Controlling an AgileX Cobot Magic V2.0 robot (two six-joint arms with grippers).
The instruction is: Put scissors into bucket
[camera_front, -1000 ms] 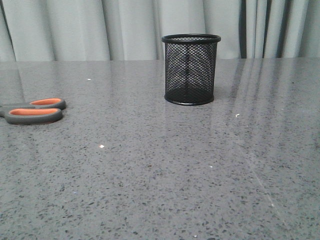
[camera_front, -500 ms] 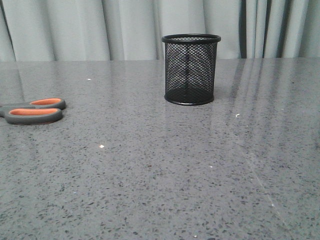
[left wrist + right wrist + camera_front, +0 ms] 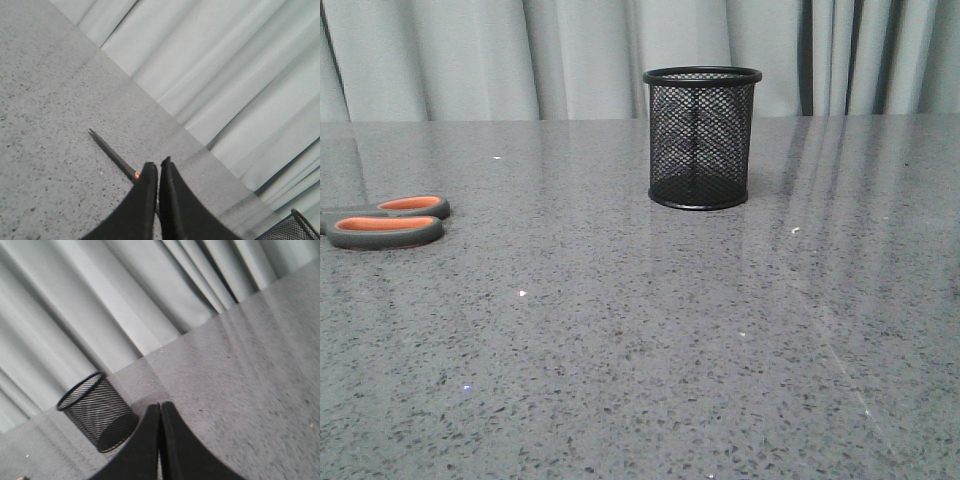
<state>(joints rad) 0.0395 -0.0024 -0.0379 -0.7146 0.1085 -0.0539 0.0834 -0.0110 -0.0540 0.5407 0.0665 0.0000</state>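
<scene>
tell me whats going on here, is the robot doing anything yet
Nothing is being handled yet. The scissors lie flat at the left edge of the grey table, and the bucket stands upright and empty further back, well apart from them. The left gripper points about level in front of the scissors' handles with its fingers together. The right gripper is also shut and holds nothing.

Soft even light — pale sheen streaks on table [image 3: 620,330]; right wrist view slightly blurred.
</scene>
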